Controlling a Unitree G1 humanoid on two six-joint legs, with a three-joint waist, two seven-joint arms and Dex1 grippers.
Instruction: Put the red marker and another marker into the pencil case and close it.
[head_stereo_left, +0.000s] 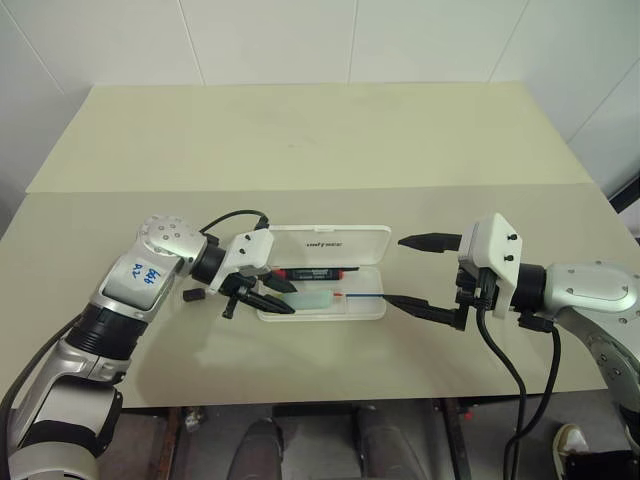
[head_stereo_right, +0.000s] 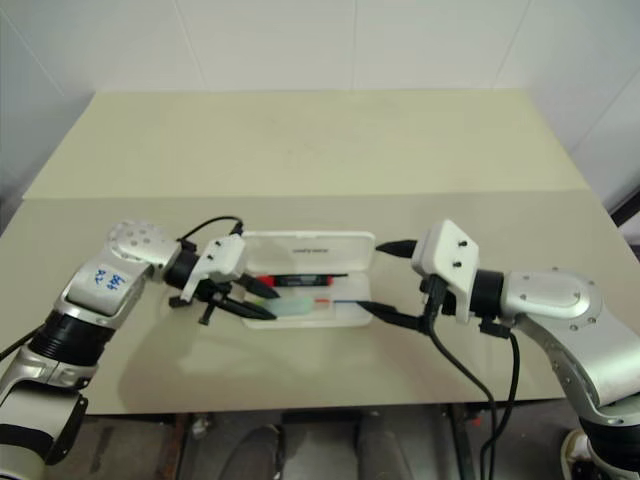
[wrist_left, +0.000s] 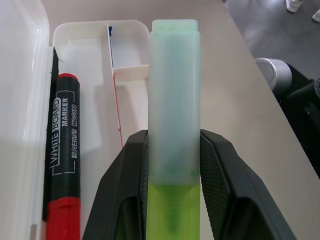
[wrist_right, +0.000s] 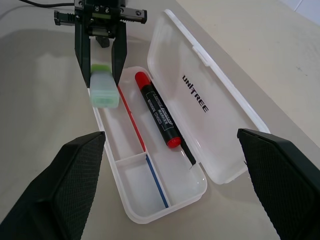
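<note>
Pencil case lies open on the table, red marker inside, while the left gripper pinches the light, slick green marker mid-barrel above it; right gripper gapes wide.

My left tool grips the green marker over the case's left end. In the tray, the red marker fills the far side by the raised lid, and a thin red-and-blue strip splits the rest; the near lane lies bare. My right tool gapes just off the case's right end. The table's far half is free; a small black bit sits left of the case.
</note>
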